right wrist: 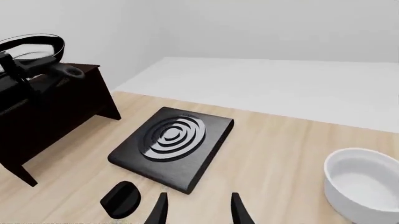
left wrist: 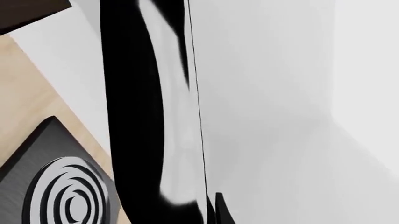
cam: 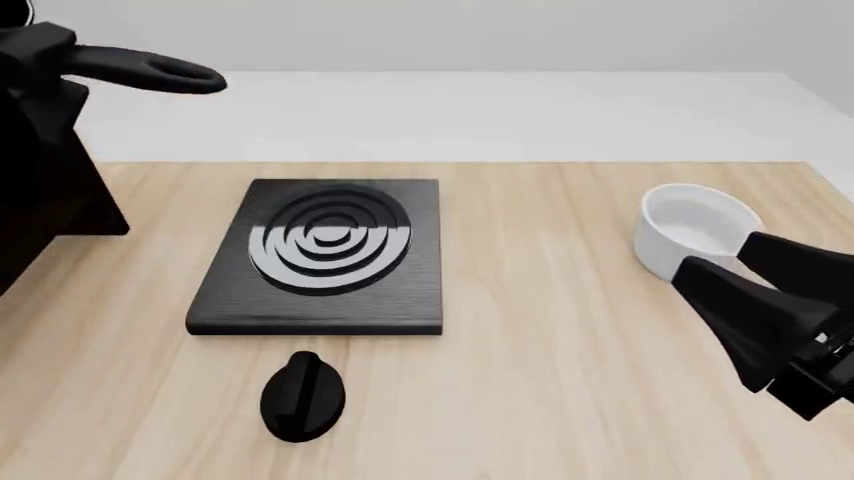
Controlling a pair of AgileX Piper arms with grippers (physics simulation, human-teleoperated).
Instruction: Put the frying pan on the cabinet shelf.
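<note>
Lower right of the front view: right gripper [cam: 727, 300], fingers apart, holding nothing. Centre: knob [cam: 303, 394], then stove plate [cam: 320, 258]. Upper left: frying pan [right wrist: 34, 46], raised above the cabinet shelf [right wrist: 62, 86]; the left gripper is apparently gripping it, though its state cannot be determined.

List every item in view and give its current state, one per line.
Frying pan: lifted, tilted, above the cabinet, not yet on a shelf.
Left gripper: at the pan handle; grip not clearly visible.
Right gripper: open, empty, low over the table.
Stove plate: flat on the table, nothing on it.
Knob: lying loose in front of the stove plate.
White bowl: upright, empty.
</note>
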